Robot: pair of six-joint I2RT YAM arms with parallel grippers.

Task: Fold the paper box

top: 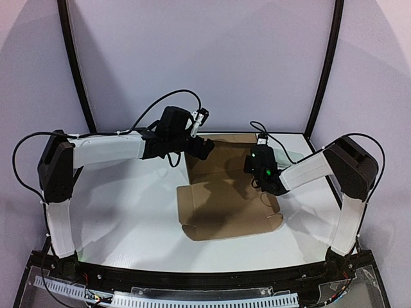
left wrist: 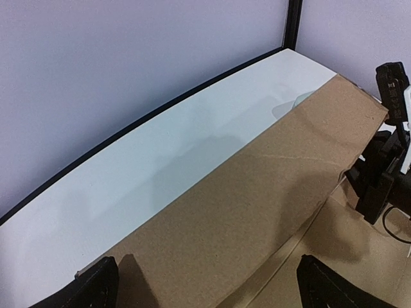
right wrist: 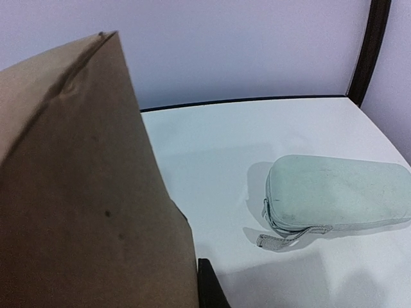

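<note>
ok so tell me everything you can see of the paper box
The paper box is plain brown corrugated cardboard, a die-cut sheet with notched flaps and tabs, not yet folded up. Most lies flat on the white table; its long far panel is tilted up. The right gripper has its jaws shut on that panel's end; the left gripper hangs over it, jaws open.

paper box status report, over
Left end effector open above the far flap. Right end effector shut on that flap's edge. Paper box mostly flat, far flap raised. Pale pouch on the table to the right of it.
</note>
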